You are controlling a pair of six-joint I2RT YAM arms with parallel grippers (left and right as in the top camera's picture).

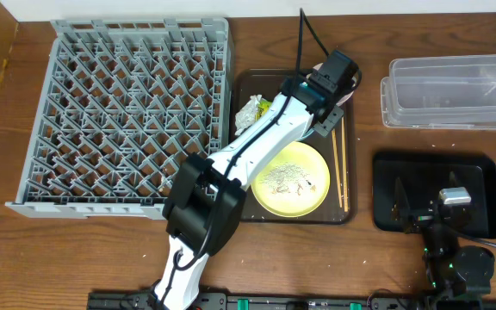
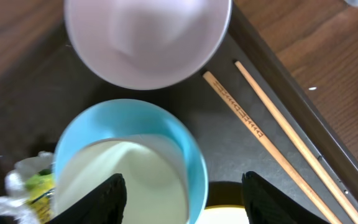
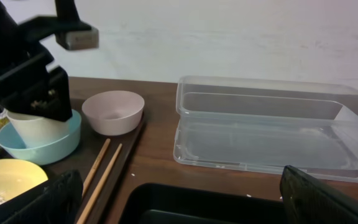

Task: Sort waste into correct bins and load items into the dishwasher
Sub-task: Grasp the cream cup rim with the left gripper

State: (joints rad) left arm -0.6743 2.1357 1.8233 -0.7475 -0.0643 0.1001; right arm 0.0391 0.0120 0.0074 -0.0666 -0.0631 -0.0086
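Fingers of the right gripper (image 1: 455, 200) stand wide apart with nothing between them, low over the one black tray (image 1: 480, 168) at the lower right of the overhead view. Left of it lies one brown tray (image 1: 317, 218). Nearest on it sits one yellow plate (image 1: 293, 179) sprinkled with rice scraps (image 1: 284, 178). Two chopsticks (image 1: 341, 168) lie side by side along that tray's right edge, just beside the plate.

Higher in the frame the left arm (image 1: 265, 142) crosses the tray and hides what is under its gripper; the wrist views fill that in. The left gripper (image 2: 185, 199) hangs over one blue bowl (image 2: 194, 155) with one white cup (image 2: 123, 174) standing inside it. Its jaws are parted, one finger over the cup's mouth and the other outside the bowl's rim; whether either touches I cannot tell. One crumpled wrapper (image 2: 30, 180) lies at the lower left of the left wrist view, and one pink bowl (image 2: 148, 37) stands just past the blue one.

Farthest, one clear tub (image 1: 450, 95) sits at the upper right and one grey rack (image 1: 119, 112) at the upper left, its right edge close against the brown tray. Bare table (image 1: 364, 129) runs between the brown tray and the two bins.
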